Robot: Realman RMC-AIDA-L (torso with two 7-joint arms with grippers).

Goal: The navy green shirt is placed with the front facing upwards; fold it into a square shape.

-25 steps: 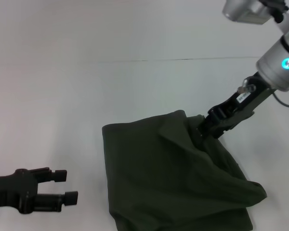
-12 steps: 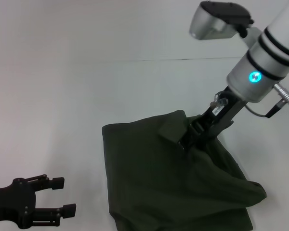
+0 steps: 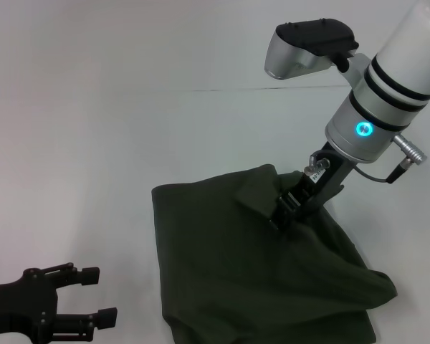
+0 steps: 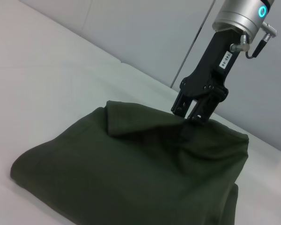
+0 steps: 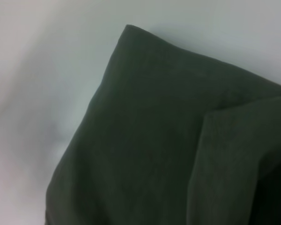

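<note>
The navy green shirt (image 3: 258, 265) lies folded into a rough block on the white table, plain olive side up; its lettering and collar are hidden. A loose flap (image 3: 258, 188) stands up at its far edge. My right gripper (image 3: 279, 215) points down onto the shirt's far right part, just beside that flap. In the left wrist view the right gripper (image 4: 191, 115) has its fingers a little apart, tips touching the cloth (image 4: 131, 168). The right wrist view shows folded shirt (image 5: 150, 140) and bare table. My left gripper (image 3: 104, 294) is open and empty, low at the near left, apart from the shirt.
The white table (image 3: 93, 143) runs bare to the left of and behind the shirt. A thin seam line (image 3: 201, 90) crosses the table far back. The right arm's silver body (image 3: 373, 107) hangs over the far right.
My right gripper has moved left and nearer, from the shirt's far right edge onto the cloth beside the flap. The shirt's shape looks unchanged. My left gripper has dropped lower in view.
</note>
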